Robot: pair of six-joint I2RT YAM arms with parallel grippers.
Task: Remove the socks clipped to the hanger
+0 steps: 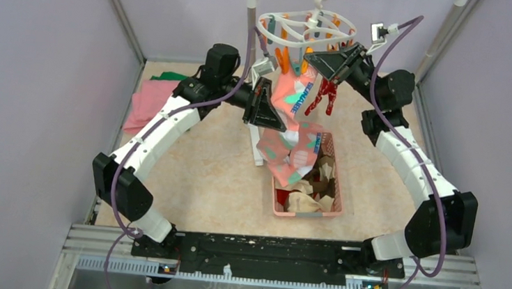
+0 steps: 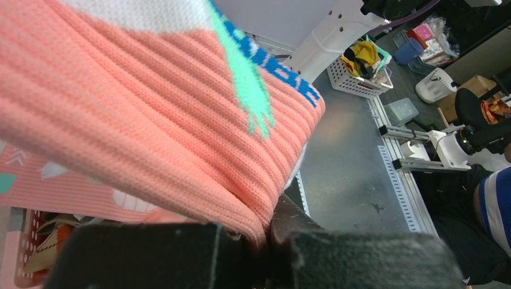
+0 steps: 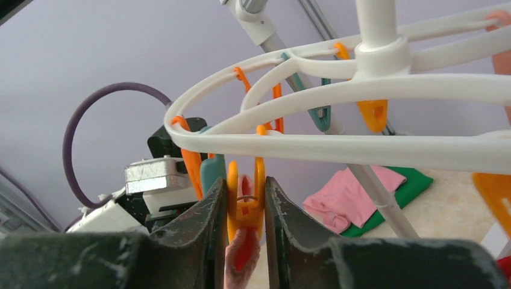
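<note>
Left hand (image 2: 266, 233) clamped on pink sock (image 1: 290, 123), right hand (image 3: 245, 208) squeezing orange peg (image 3: 232, 191) under white hanger (image 3: 337, 147) ring, red sock (image 1: 327, 95) hanging beside, pink basket (image 1: 303, 215) below

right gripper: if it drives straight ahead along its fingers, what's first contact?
The right gripper already has the orange peg between its fingers. Straight on, it would likely meet the hanger, at the white rim the peg hangs from. Depth is hard to judge from the wrist view.
</note>
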